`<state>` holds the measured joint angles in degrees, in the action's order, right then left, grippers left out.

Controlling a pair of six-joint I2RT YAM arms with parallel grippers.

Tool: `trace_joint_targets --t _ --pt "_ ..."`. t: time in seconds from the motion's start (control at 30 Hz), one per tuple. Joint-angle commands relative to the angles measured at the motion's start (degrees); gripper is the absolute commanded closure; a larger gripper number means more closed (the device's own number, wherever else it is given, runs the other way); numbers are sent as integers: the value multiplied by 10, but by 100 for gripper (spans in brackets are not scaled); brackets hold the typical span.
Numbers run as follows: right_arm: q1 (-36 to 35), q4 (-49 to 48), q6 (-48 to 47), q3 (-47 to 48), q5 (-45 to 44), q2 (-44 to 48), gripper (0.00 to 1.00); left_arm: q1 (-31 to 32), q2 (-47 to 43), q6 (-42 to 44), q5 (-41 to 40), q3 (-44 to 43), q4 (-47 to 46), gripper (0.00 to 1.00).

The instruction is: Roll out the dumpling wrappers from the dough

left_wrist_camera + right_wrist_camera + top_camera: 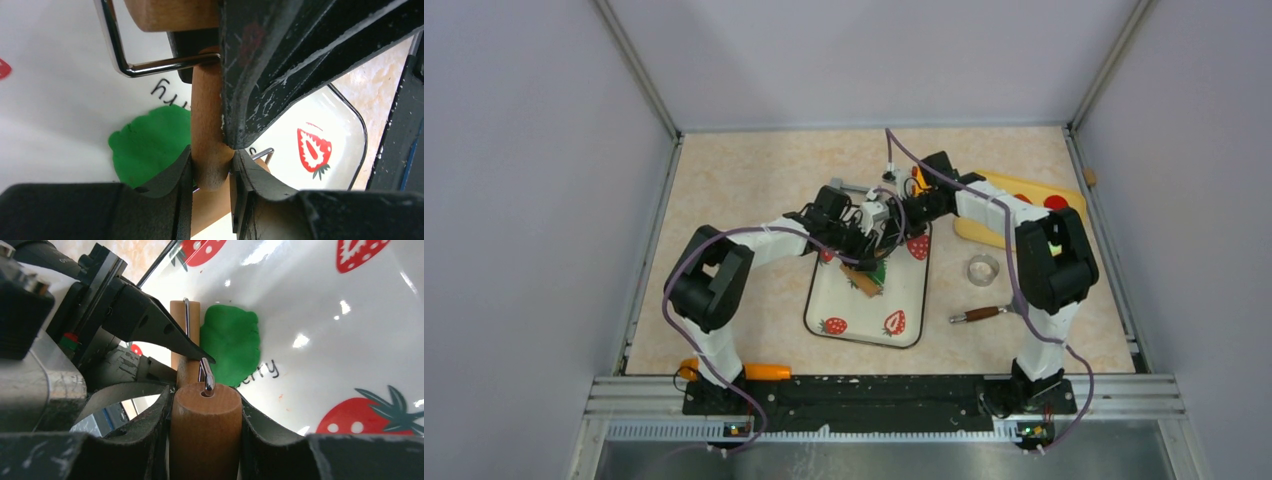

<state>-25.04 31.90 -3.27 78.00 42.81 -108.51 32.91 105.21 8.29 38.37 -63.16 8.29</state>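
Green dough lies flattened on the tray, just beside the wooden roller. The left pincer clamps its handle; the right pincer clamps its barrel.

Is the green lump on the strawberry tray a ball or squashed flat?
Squashed flat: the dough lies as a low, uneven-edged patch on the tray, beside the wooden roller. How thin, I cannot tell.

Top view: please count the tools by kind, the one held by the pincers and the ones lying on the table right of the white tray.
Rolling pin, in the left pincer and the right pincer: 1
Clear ring: 1
Brown-handled tool: 1
Total: 3
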Motion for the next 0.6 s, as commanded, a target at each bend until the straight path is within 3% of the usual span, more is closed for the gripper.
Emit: trace_joint_targets --t 0.0,0.37,0.57 --pt "-63 42 -108 -58 -140 -42 100 -7 6 -23 -44 20 42 100" --pt "-61 112 -97 69 -109 9 100 -11 -121 46 -32 -30 73 100" --pt "-48 147 -93 158 -132 -23 100 -20 -58 25 -30 -118 56 100"
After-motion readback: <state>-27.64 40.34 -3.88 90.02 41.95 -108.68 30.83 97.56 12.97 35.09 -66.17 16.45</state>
